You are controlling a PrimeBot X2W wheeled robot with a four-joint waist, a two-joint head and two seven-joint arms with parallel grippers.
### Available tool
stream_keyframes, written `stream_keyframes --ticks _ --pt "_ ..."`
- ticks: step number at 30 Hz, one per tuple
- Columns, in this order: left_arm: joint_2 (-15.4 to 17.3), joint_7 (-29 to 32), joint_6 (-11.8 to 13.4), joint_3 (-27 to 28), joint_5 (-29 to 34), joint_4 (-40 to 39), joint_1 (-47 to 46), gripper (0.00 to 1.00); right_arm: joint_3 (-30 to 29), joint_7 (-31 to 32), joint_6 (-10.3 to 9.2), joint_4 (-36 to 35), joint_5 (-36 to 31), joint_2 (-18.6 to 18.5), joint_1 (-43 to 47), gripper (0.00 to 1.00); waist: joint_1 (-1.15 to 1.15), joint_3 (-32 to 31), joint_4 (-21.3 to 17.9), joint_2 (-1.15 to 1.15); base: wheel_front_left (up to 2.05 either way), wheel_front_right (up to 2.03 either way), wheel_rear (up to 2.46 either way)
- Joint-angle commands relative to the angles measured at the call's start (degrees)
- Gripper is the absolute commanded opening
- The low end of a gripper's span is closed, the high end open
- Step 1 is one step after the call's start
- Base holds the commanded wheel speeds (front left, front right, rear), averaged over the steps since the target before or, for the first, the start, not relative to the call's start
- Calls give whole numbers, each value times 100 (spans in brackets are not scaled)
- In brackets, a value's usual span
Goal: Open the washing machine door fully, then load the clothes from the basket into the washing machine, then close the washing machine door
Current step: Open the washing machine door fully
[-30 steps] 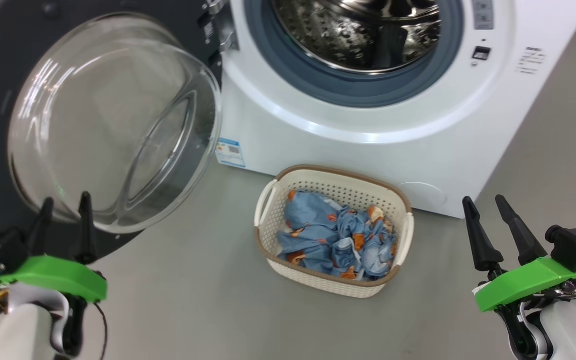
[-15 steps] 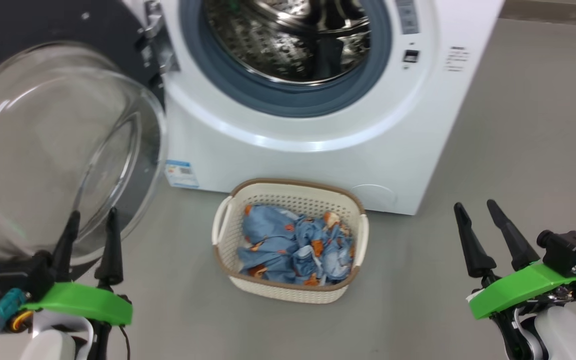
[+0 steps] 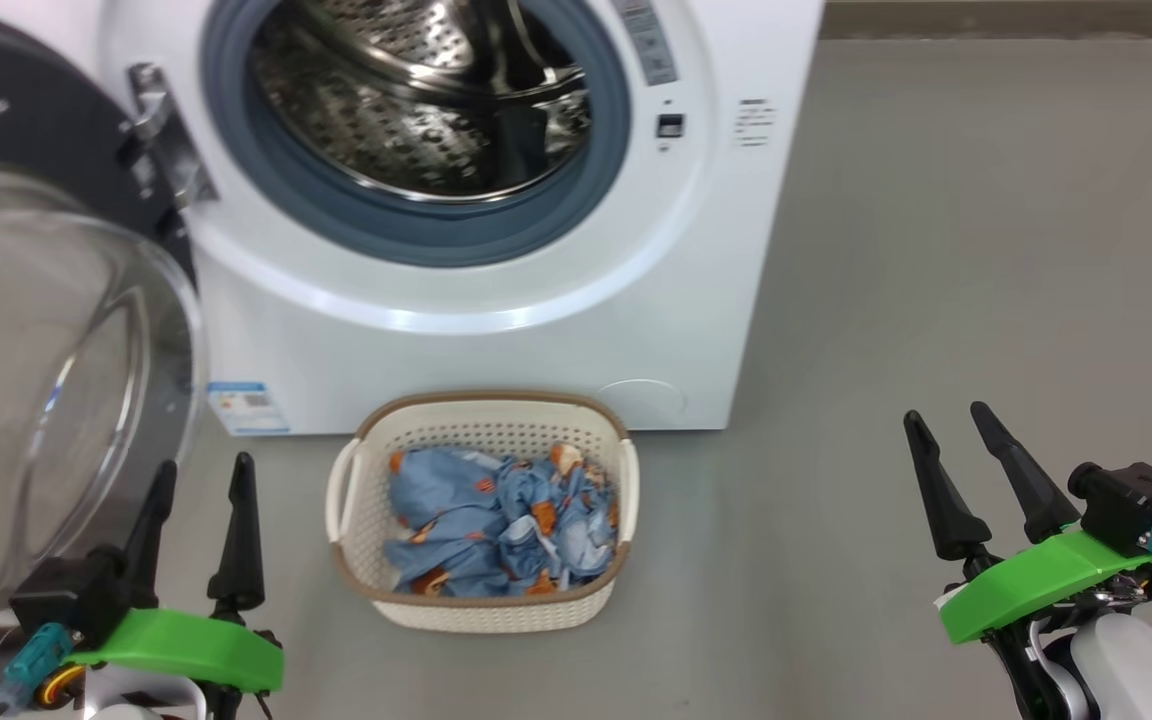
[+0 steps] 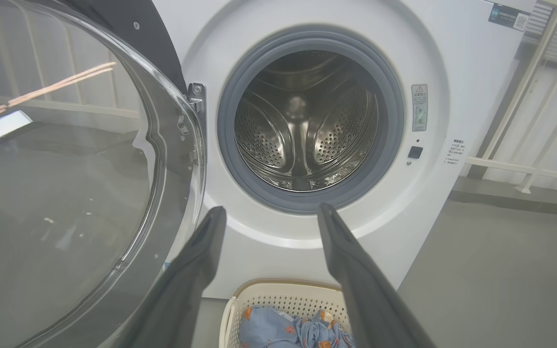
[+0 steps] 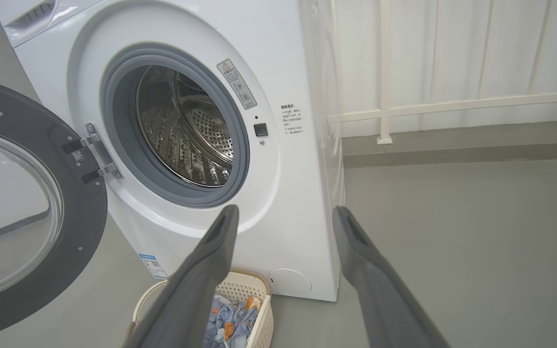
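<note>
Left gripper (image 3: 204, 462) — spread wide and empty, hovers low just beside the glass bowl (image 3: 46, 380) of the washing machine door (image 3: 36, 110), seemingly without touching it. Right gripper (image 3: 945, 412) — likewise spread to the full, holds nothing, hangs over bare floor (image 3: 936, 250), well apart from the basket (image 3: 481, 398). Seems past the opening step: door swung wide on its hinge (image 3: 166, 140), clear of the drum (image 3: 416, 110) mouth. Loading not yet begun, with the clothes (image 3: 501, 520) bundled in the basket on the floor, just in front of the washing machine (image 3: 496, 350). Next, probably: lower one gripper into the basket, pinch deep into the soft bundle, lift clear, carry up into the drum.
</note>
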Motion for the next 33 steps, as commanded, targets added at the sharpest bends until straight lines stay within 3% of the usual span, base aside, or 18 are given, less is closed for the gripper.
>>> stream_keyframes --ticks 1,17,33 --pt "140 -36 42 189 8 -199 -61 100 112 -69 26 -146 -102 -109 -80 100 0 -78 -241 0 0 0 0" --pt "147 -56 144 121 7 -478 221 100 29 -69 26 -176 -278 -250 -97 100 0 -82 -662 0 0 0 0" --pt "206 -74 214 66 36 -438 155 100 -155 -69 26 -286 -359 -233 -100 100 0 58 -592 0 0 0 0"
